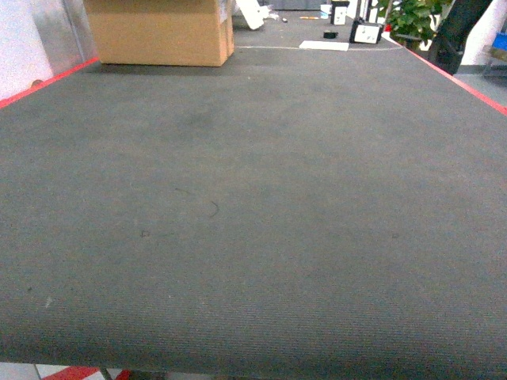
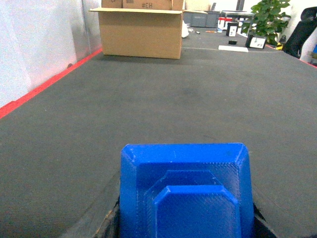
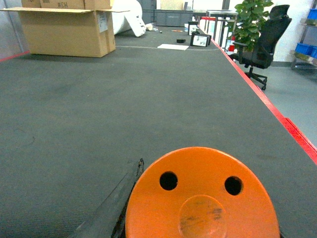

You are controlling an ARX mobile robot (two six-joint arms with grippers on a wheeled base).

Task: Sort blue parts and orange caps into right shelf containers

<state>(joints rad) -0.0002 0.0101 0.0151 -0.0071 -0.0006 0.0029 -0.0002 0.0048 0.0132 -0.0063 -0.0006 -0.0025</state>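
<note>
The surface [image 1: 253,222] is dark grey with a fine ribbed weave, edged by a thin red stripe [image 2: 44,84]. A plain tan cardboard box [image 1: 158,32] sits at its far end, black print on its flap. In the left wrist view, a bright blue part [image 2: 185,191] fills the bottom, its stepped face finely lined. In the right wrist view, an orange cap [image 3: 200,196] shows a round end with 2 black holes. Beyond are a green leafy plant [image 3: 250,20], a black chair [image 3: 262,44] and a white sheet [image 1: 323,45].
</note>
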